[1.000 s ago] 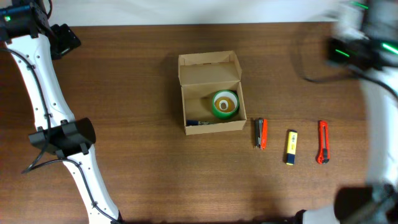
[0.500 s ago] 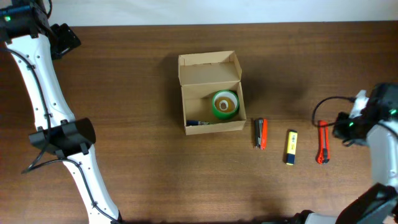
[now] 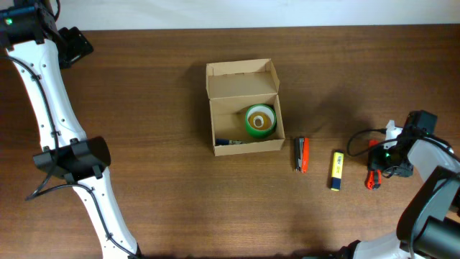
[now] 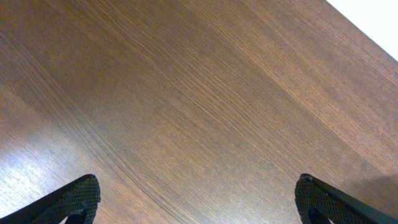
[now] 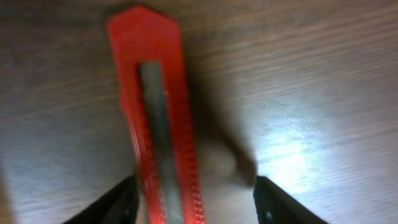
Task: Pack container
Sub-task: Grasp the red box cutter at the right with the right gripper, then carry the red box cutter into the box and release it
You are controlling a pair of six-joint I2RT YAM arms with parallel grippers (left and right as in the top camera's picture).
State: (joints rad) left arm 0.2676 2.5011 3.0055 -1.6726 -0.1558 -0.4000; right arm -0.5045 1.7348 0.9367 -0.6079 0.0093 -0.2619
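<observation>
The container (image 3: 244, 80), a tan cardboard box with its flap lid open, sits mid-table. Inside are a green tape roll (image 3: 260, 121) and a dark item at its front wall. To its right lie a red-and-black stapler (image 3: 302, 154), a yellow highlighter (image 3: 336, 170) and a red cutter (image 3: 372, 178). My right gripper (image 3: 383, 160) hovers low over the red cutter. In the right wrist view the red cutter (image 5: 158, 124) lies between the open fingers of that gripper (image 5: 196, 202), close to the left one. My left gripper (image 4: 198, 202) is open over bare wood at the far left (image 3: 72, 47).
The wooden table (image 3: 144, 108) ends at a pale strip along the far edge. The left arm's white links (image 3: 54, 122) run down the left side. A black cable (image 3: 359, 140) loops beside the right gripper.
The right arm swung from the far right corner down onto the red cutter, and its jaws went from shut to open. The left arm stayed put.
</observation>
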